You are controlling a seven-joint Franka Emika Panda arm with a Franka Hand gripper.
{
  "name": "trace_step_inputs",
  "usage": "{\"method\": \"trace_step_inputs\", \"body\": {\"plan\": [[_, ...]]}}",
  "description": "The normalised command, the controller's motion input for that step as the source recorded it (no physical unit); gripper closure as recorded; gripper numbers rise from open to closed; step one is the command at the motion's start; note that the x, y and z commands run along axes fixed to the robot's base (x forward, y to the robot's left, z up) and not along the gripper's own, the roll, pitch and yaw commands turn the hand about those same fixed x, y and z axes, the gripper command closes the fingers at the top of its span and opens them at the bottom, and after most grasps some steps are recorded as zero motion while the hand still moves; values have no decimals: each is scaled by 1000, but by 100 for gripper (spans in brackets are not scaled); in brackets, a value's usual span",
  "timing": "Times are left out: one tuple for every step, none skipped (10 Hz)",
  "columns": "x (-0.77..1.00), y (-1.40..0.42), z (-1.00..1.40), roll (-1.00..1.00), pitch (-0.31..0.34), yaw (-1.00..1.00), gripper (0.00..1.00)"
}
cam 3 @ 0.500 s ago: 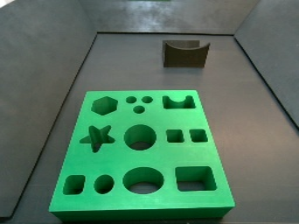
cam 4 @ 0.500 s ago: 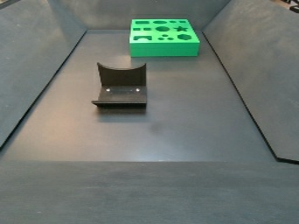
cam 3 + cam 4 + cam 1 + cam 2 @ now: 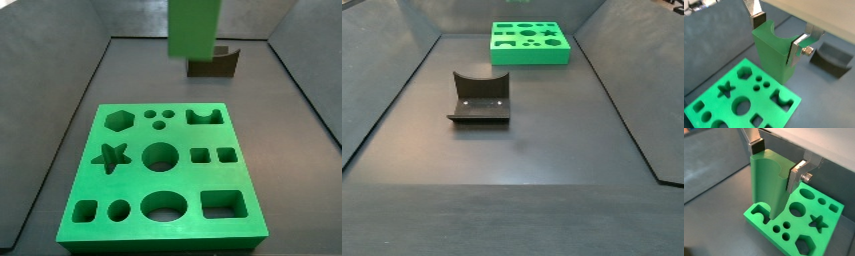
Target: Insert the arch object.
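Note:
The arch object is a tall bright green block with a semicircular notch in its upper end. It shows in both wrist views. My gripper is shut on it near the notched end, with one finger on each side. In a side view the block hangs upright from the picture's upper edge, in front of the fixture; the gripper itself is out of that view. The green board lies below, with its arch-shaped hole at the far right corner.
The board sits at one end of a dark walled bin. The fixture stands on the floor apart from it and shows in a wrist view. The board also shows in both wrist views.
The green arch block has come into a side view from above, where half a second ago only the fixture and the board showed. Board and fixture have not moved.

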Motion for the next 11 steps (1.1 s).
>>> {"method": "trace_step_inputs", "body": {"plan": [[860,-254,-900,-79,31,0,100],[543,-186,-929,-110,0,131,100],[451,-117,-980,-94,-50,220,100],[414,-86,-1000,-83,-46,191,100],[431,37,-869,-157,0,100,100],[203,200,-483,-147,11,0,100],[0,214,-234,-150,0,0,100],[-211,229,-157,-111,-50,0,100],[-303,100,-274,-81,-100,0,100],[-360,0,-314,0,-107,126,100],[-220,-37,-380,-20,-87,143,100]]}}
